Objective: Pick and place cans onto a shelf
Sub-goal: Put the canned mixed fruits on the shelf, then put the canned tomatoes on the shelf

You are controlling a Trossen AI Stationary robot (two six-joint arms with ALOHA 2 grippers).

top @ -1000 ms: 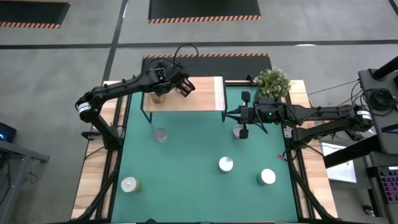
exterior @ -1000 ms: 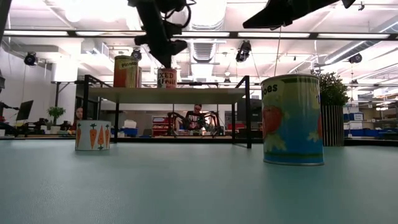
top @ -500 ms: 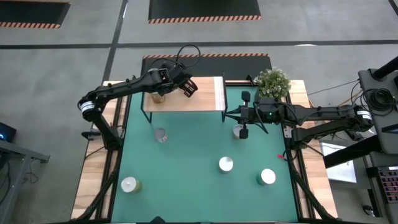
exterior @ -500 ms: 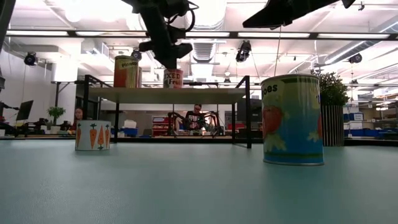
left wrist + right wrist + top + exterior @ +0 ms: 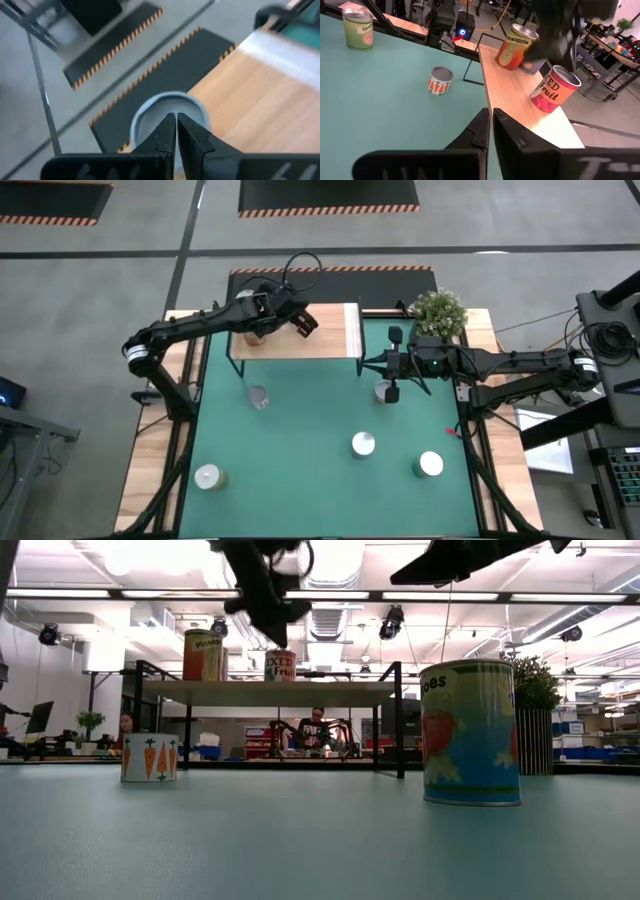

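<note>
Left gripper [image 5: 303, 321] hovered above light wooden shelf on black legs [image 5: 330, 340], fingers [image 5: 170, 131] pressed together, holding nothing. Red-labelled fruit can [image 5: 279, 665] stood on shelf just below and behind gripper; orange pineapple can [image 5: 202, 655] stood farther along same board. Right gripper [image 5: 392, 364] hung over green-matted table [image 5: 300, 450], fingers clenched and empty, directly above silver-topped can [image 5: 383, 391]. Carrot-labelled can [image 5: 149, 757] and teal tomato can [image 5: 470, 732] rested on mat, well apart.

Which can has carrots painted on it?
The small carrot can standing on the green table beside the shelf. The shelf's pineapple can and red fruit can show other pictures.
</note>
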